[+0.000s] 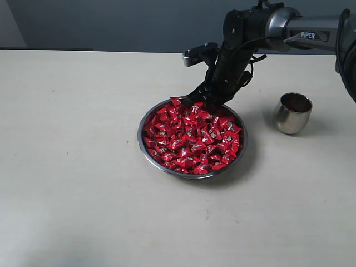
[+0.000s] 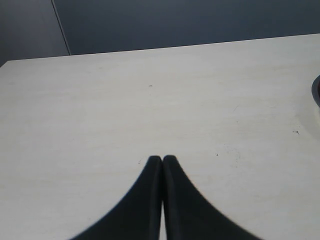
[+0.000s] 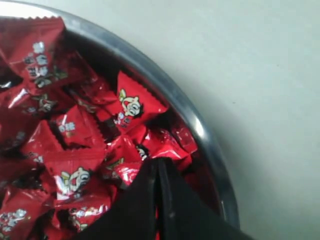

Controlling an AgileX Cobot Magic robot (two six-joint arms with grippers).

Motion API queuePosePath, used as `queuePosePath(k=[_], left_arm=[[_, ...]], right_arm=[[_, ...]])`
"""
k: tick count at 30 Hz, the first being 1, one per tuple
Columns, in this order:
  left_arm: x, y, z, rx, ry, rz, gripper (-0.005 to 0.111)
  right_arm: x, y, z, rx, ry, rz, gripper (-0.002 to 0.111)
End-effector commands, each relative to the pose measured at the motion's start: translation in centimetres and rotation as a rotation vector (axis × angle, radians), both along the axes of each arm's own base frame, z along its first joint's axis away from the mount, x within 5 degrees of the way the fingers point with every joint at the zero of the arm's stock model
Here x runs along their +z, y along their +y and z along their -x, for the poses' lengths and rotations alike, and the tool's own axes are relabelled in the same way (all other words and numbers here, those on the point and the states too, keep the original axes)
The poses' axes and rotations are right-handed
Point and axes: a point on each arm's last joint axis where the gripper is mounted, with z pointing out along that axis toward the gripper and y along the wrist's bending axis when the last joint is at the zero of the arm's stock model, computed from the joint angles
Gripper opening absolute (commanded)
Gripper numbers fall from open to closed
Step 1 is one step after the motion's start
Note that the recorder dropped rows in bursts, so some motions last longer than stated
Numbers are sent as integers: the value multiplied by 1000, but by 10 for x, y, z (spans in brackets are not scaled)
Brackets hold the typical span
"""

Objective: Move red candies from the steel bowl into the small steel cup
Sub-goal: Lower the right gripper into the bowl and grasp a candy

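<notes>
The steel bowl [image 1: 140, 133] sits mid-table, heaped with red candies [image 1: 192, 139]. My right gripper [image 1: 207, 103] is down at the bowl's far rim, its tips in the pile. In the right wrist view the right gripper [image 3: 159, 161] is shut among the candies [image 3: 75, 145], close to the bowl rim [image 3: 200, 130]. A sliver of red shows in the slit between the fingers, and I cannot tell whether a candy is pinched. The small steel cup [image 1: 292, 114] stands to the bowl's right, leaning a little. My left gripper [image 2: 162, 158] is shut and empty over bare table.
The pale table [image 1: 67, 167] stretches wide to the left and front of the bowl. A dark wall runs behind its far edge. The right arm [image 1: 306, 28] reaches in from the upper right, above the cup. A bit of the bowl's edge [image 2: 317, 90] shows in the left wrist view.
</notes>
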Motion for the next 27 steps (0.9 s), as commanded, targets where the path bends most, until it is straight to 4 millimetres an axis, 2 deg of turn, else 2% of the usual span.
queuePosePath(k=[1,6,13,17,27], left_arm=[[4,0,0,-4,-22,-2,0],[4,0,0,-4,-22,-2,0],[4,0,0,-4,-22,-2,0],[4,0,0,-4,-22,-2,0],[4,0,0,-4,-22,-2,0]], right_arm=[[3,-1,-1,1,-7,7,-1],[5,-2,0,-2,1,10,-1],[26,-3,0,1,-49,-3,-1],[25,-5,1,-12,-37,16,-1],[24,6,9,34,-27,15,1]])
